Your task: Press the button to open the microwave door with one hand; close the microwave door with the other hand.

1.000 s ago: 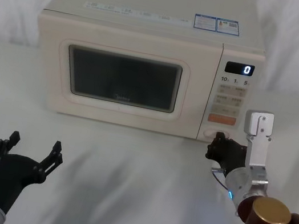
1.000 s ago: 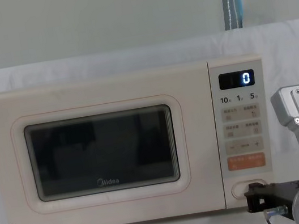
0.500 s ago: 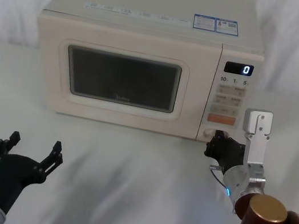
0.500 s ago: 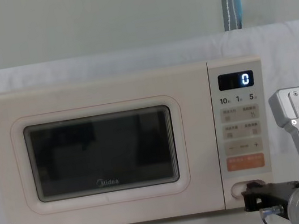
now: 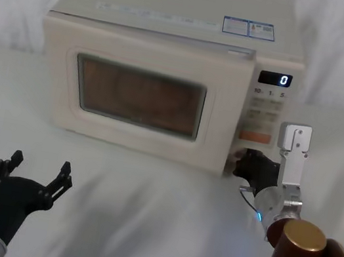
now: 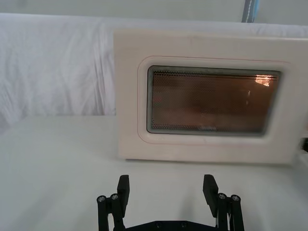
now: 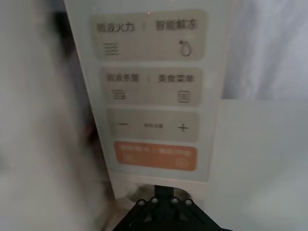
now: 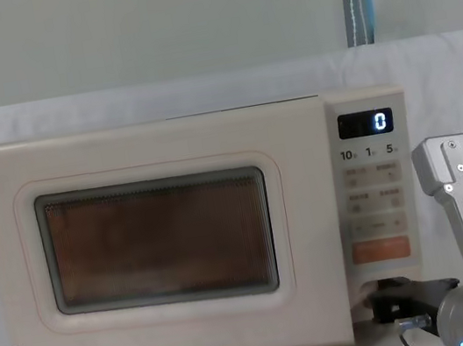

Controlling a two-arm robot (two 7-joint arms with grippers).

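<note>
At button [image 7: 139, 188]: R gripper [image 5: 245, 166].

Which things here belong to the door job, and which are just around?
Job:
- button, under the right gripper
- microwave door, popped ajar, window glowing orange
- left gripper, open, low in front of the door

Just around:
- orange key
- display reading 0
- white tablecloth

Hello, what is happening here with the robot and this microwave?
The right gripper is at the button low on the control panel, and the microwave door has popped ajar, with the light on inside. The left gripper waits low in front of the microwave, jaws open, clear of the door. Pulling the door wide open is not yet begun.
</note>
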